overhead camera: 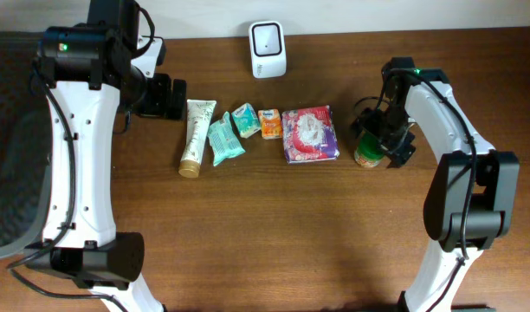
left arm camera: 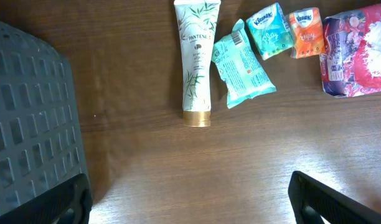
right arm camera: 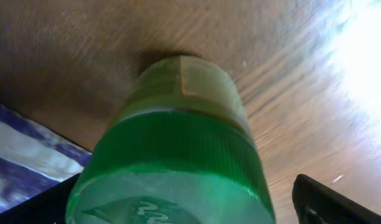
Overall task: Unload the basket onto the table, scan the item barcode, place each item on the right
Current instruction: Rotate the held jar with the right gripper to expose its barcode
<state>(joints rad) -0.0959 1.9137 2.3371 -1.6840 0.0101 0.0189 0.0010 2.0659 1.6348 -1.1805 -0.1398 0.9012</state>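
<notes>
A jar with a green lid (overhead camera: 365,152) stands upright on the wooden table at the right. My right gripper (overhead camera: 382,139) is open around it, one finger on each side. In the right wrist view the green lid (right arm camera: 178,155) fills the lower middle, and a gap of bare table separates it from the right finger (right arm camera: 321,199). My left gripper (overhead camera: 165,97) is open and empty at the back left, above bare wood (left arm camera: 190,199) just short of a white Pantene tube (left arm camera: 197,62). A white barcode scanner (overhead camera: 268,49) stands at the table's back edge.
In a row left of the jar lie the Pantene tube (overhead camera: 196,137), a teal packet (overhead camera: 223,141), a Kleenex pack (overhead camera: 245,120), a small orange pack (overhead camera: 269,123) and a purple and red packet (overhead camera: 309,133). A grey mesh basket (left arm camera: 28,124) sits on the table's left side.
</notes>
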